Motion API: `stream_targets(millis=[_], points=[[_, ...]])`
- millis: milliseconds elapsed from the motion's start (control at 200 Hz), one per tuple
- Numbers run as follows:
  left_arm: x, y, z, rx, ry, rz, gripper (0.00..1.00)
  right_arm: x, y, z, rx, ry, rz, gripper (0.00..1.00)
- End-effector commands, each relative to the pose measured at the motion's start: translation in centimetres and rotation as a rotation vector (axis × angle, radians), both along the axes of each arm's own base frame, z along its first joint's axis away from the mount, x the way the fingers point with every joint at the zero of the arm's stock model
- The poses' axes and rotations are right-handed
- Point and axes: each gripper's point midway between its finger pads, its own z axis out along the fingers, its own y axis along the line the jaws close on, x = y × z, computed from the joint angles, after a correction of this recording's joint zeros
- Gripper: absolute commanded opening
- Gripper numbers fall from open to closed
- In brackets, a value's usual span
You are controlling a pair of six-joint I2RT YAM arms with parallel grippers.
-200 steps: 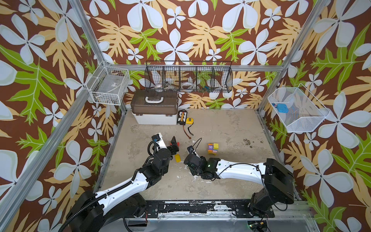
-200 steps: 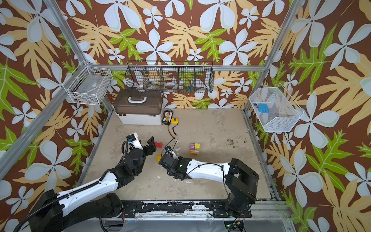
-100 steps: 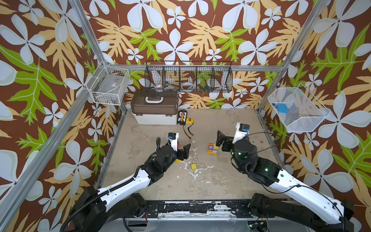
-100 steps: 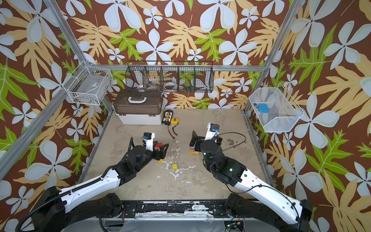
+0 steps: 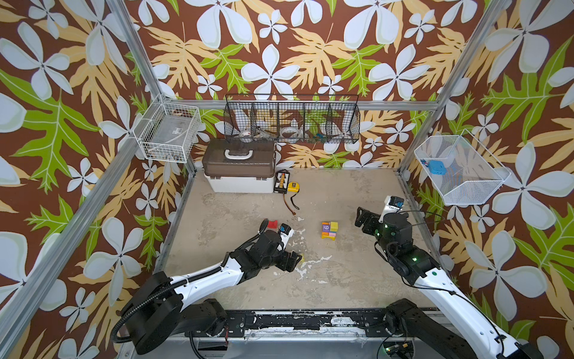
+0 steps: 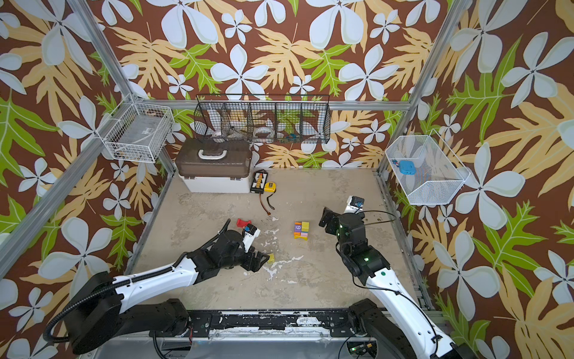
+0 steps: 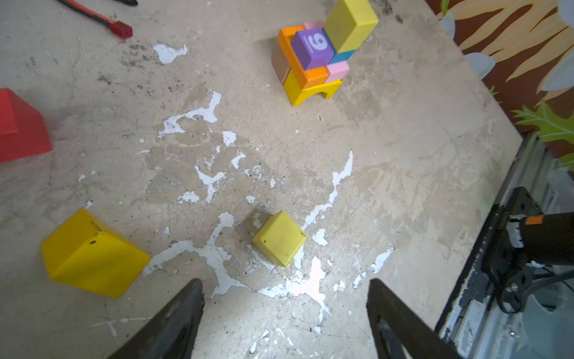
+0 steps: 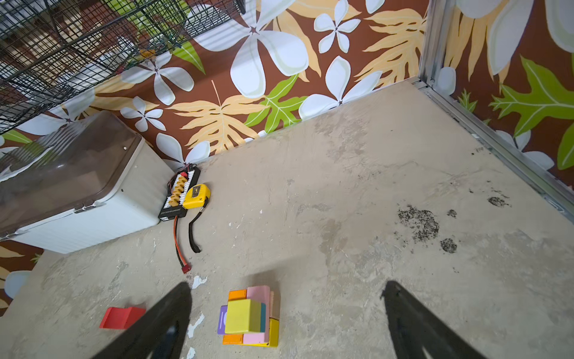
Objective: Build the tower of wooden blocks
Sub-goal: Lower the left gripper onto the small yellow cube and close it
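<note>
The tower (image 5: 329, 230) (image 6: 302, 230) is a short stack on a yellow arch, with orange and pink bars, a purple "9" cube (image 7: 312, 46), teal, and a yellow block on top (image 8: 243, 315). My right gripper (image 5: 362, 219) (image 8: 286, 284) hangs open just right of it, holding nothing. My left gripper (image 5: 293, 261) (image 7: 284, 281) is open low over the floor, with a loose yellow cube (image 7: 279, 237) (image 6: 271, 258) just ahead of its fingertips. A yellow wedge block (image 7: 90, 255) lies beside it. A red block (image 5: 272, 224) (image 8: 122, 317) lies farther back left.
A brown-lidded white toolbox (image 5: 239, 167), a black charger board (image 5: 281, 181), a yellow tape measure (image 5: 293, 186) and a cable with a red plug (image 5: 290, 203) sit at the back. Wire baskets (image 5: 292, 118) (image 5: 169, 136) (image 5: 459, 171) hang on the walls.
The right arm pulled back from the middle to the right of the tower and opened, leaving the yellow cube on the floor. The left gripper moved forward toward that cube.
</note>
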Motion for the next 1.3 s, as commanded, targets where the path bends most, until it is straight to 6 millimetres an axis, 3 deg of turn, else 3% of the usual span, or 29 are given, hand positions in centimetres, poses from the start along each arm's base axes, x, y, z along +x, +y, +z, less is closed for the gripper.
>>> stream_targets(millis=[0, 185, 325, 475, 741, 866, 1296], points=[[0.3, -0.2, -1.0, 0.05, -0.002, 0.005, 0.85, 0.3, 0.5, 1.3, 0.011, -0.027, 0.023, 0.96], [1.2, -2.0, -3.8, 0.15, 0.006, -0.018, 0.83, -0.2, 0.5, 2.2, 0.022, -0.062, 0.034, 0.97], [1.4, -3.6, -4.7, 0.233, -0.033, -0.061, 0.77, -0.4, 0.6, 2.4, 0.029, -0.074, 0.045, 0.99], [1.2, -4.2, -4.8, 0.262, -0.08, -0.094, 0.77, -0.5, 1.2, 2.7, 0.042, -0.076, 0.078, 0.98], [0.6, -4.1, -4.6, 0.265, -0.084, -0.108, 0.64, -0.5, 1.6, 2.7, 0.052, -0.072, 0.099, 0.97], [-0.2, -4.2, -4.2, 0.248, -0.086, -0.127, 0.64, -0.5, 1.4, 2.7, 0.046, -0.072, 0.088, 0.98], [-0.2, -4.6, -4.9, 0.261, -0.086, -0.138, 0.59, -0.8, 1.4, 3.3, 0.049, -0.085, 0.093, 0.98]])
